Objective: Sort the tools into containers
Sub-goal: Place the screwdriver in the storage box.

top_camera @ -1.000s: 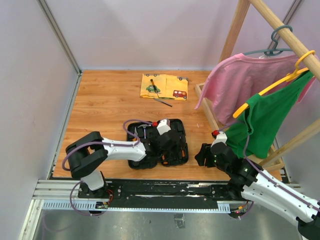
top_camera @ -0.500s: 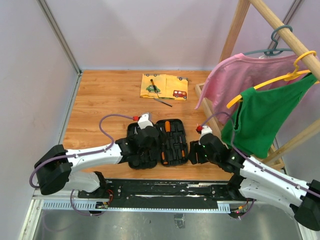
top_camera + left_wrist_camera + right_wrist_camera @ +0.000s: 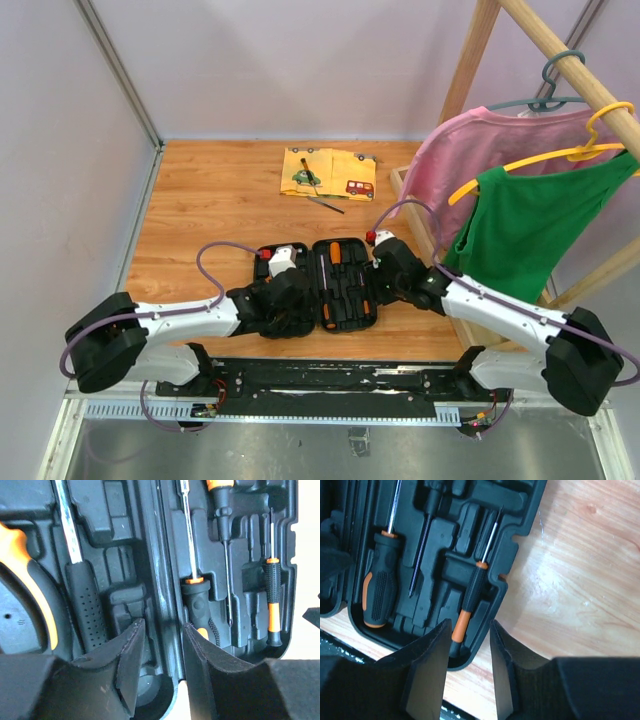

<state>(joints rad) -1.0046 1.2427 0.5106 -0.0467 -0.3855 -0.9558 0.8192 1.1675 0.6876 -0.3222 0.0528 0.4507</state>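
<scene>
The black tool case (image 3: 345,318) lies open near the table's front. Its slots hold a black-handled hammer (image 3: 85,605), orange-handled pliers (image 3: 30,575), an orange-and-black screwdriver (image 3: 197,605), a thin dark screwdriver (image 3: 227,580) and a small screwdriver (image 3: 470,600). My left gripper (image 3: 161,630) hangs open over the near end of the hinge ridge, a finger on each side. At the case's near right corner my right gripper (image 3: 468,630) is open too, straddling the rim beside the small screwdriver's handle. Another screwdriver (image 3: 310,176) lies on the yellow cloth (image 3: 345,170), and a thin tool (image 3: 326,204) lies just in front of it.
A wooden clothes rack (image 3: 470,60) stands at the right. A pink shirt (image 3: 460,170) and a green shirt (image 3: 530,230) hang from it over the right arm. Its base frame (image 3: 420,235) lies close to the case's right side. The arms' rail (image 3: 330,380) runs along the near edge.
The left gripper moved from the case's right half to the hinge at its near end. The right gripper swung in from the near right to the case's right rim, jaws narrower. The green shirt swung.
</scene>
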